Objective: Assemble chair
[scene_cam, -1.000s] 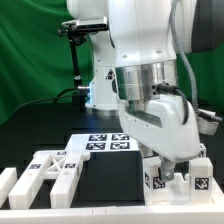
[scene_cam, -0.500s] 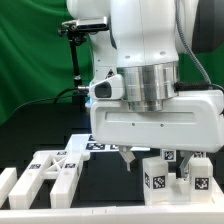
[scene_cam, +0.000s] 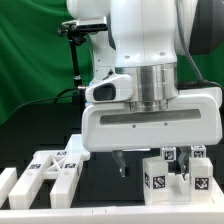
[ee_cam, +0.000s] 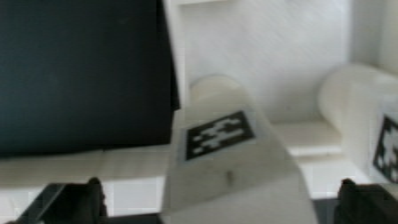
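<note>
The chair is loose white blocky parts with square tags. Several lie at the exterior view's left (scene_cam: 50, 172). Two upright tagged blocks (scene_cam: 156, 178) stand at the right, side by side. My gripper (scene_cam: 148, 168) hangs low over the right-hand blocks, with one dark finger (scene_cam: 121, 165) showing to their left. In the wrist view the gripper (ee_cam: 217, 205) is open wide, its fingertips on either side of a white tagged part (ee_cam: 222, 135) without touching it. A second white part (ee_cam: 365, 110) lies beside that one.
The black table top (scene_cam: 105, 185) lies between the two groups of parts. A green curtain and a black camera stand (scene_cam: 76, 50) are at the back. The marker board is almost wholly hidden behind my hand.
My hand has turned square to the exterior camera and kept its height over the right-hand blocks. It now covers the marker board that showed before.
</note>
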You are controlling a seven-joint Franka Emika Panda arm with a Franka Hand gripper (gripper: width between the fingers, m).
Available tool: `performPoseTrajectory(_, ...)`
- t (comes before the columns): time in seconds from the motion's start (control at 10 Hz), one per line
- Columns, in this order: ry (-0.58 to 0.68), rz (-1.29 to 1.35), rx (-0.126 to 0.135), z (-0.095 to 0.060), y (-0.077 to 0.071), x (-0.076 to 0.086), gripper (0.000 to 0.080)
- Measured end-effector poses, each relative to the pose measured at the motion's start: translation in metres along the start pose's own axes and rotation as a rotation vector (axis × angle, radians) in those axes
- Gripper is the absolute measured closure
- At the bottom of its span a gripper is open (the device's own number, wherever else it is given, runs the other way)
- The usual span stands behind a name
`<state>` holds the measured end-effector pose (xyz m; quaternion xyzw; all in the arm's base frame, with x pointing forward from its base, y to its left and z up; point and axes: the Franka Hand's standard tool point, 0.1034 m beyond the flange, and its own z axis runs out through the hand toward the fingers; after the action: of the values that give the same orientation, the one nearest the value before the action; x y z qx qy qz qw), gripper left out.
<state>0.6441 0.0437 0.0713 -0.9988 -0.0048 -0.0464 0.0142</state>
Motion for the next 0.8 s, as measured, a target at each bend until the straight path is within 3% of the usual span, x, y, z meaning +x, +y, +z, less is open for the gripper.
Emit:
performPoseTrajectory(0.2,0.004,0.02,-0.002,-0.0003,0.0001,0.0009,0.0151)
performPoseTrajectory(0.4,0.004,0.052,-0.001,-0.0003,0.0002,0.0009,0.0427)
performPoseTrajectory(0.5,0.004,0.123,-0.001,-0.0002,0.0001,0.0009,0.0427)
performPoseTrajectory(0.6,0.004,0.205,-0.001,-0.0002,0.0,0.0008,0.0513)
performPoseTrajectory(0.8,0.008,0.358,0.0,-0.0002,-0.0005,0.0012,0.0512)
